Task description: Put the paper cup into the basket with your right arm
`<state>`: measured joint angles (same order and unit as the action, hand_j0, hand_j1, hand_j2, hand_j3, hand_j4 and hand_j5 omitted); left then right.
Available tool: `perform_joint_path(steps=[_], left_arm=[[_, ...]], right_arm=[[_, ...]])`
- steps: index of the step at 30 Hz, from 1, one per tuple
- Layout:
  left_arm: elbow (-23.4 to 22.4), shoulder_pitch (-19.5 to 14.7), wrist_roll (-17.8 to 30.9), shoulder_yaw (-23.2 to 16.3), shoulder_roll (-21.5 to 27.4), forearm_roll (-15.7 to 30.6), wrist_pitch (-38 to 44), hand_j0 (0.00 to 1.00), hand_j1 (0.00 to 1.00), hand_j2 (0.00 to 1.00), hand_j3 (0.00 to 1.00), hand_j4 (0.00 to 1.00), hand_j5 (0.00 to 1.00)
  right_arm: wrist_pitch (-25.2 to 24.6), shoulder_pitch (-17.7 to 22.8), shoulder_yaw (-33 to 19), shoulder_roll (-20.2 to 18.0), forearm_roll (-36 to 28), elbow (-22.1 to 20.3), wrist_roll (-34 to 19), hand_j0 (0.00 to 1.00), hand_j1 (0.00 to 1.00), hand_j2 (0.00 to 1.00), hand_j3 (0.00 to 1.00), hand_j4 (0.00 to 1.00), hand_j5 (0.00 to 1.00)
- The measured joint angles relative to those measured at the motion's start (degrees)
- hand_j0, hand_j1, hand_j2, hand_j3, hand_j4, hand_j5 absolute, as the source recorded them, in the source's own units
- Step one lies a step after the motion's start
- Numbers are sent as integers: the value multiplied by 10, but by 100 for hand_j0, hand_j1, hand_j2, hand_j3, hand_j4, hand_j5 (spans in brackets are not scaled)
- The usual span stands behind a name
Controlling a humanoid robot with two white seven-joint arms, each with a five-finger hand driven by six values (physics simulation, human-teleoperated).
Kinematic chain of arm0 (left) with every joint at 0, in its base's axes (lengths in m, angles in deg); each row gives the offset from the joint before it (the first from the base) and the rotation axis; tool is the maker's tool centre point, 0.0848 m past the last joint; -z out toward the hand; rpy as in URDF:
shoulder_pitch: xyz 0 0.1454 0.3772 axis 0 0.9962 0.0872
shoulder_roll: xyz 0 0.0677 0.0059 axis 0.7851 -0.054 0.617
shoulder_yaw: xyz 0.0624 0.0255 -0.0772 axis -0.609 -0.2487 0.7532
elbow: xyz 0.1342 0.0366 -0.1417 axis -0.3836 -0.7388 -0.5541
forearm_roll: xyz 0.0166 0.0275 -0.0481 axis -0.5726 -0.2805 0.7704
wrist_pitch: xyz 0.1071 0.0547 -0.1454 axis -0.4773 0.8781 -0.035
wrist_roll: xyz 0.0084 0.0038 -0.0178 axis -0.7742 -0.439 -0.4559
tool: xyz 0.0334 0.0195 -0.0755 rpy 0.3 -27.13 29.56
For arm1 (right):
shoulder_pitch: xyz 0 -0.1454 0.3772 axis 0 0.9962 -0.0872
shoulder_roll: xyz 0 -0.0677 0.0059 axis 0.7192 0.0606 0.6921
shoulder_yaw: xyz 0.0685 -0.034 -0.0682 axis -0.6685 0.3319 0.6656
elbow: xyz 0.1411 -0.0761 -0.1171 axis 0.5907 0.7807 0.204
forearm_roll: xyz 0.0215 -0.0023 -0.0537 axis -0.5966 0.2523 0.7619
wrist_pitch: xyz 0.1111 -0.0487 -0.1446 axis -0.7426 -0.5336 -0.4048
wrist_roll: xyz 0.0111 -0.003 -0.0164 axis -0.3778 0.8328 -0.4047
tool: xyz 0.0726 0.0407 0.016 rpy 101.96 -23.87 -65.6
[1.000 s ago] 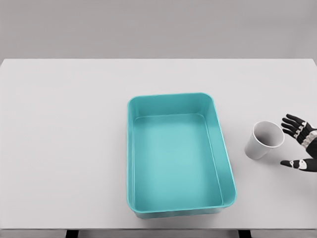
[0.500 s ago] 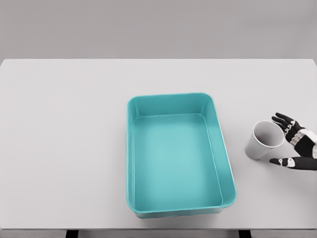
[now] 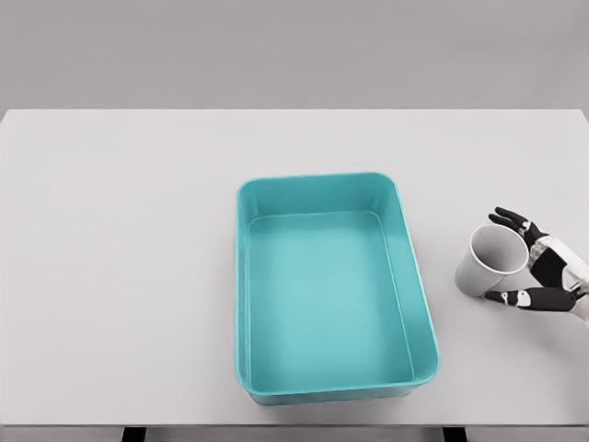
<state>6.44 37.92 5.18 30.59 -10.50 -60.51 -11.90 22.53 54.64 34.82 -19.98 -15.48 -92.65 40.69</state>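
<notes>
My right hand (image 3: 541, 265) comes in from the right edge of the view, black-fingered with white segments, and it is spread wide around the small white paper cup (image 3: 490, 261). My upper fingers (image 3: 512, 221) reach past the far side of the cup's rim, and my thumb (image 3: 521, 297) lies along its near side at the base. The hand cups the thing from the right without being closed on it; whether any fingertip truly touches the paper I cannot tell.

The cup stands on the flat white table (image 3: 120, 276), upright so that its open mouth faces up, its narrower base down. It sits right of the teal rectangular plastic basket (image 3: 421, 304), apart from it, with a strip of bare tabletop between the cup's base and the basket's right wall.

The basket lies in the middle of the table, long side running away from me, rounded at the corners.
</notes>
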Motion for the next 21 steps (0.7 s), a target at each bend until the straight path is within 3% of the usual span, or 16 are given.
perform_joint_path(steps=[15, 19, 21], left_arm=[[0, 0, 0, 0, 0, 0, 0, 100, 100, 100, 100, 100, 100], [0, 0, 0, 0, 0, 0, 0, 100, 100, 100, 100, 100, 100], [0, 0, 0, 0, 0, 0, 0, 100, 100, 100, 100, 100, 100]], right_arm=[[-5, -14, 22, 11, 7, -2, 1, 99, 99, 99, 99, 99, 99], [-6, -13, 22, 11, 10, -6, 2, 76, 76, 76, 76, 76, 76], [-6, -13, 22, 11, 11, -6, 2, 71, 71, 71, 71, 71, 71]])
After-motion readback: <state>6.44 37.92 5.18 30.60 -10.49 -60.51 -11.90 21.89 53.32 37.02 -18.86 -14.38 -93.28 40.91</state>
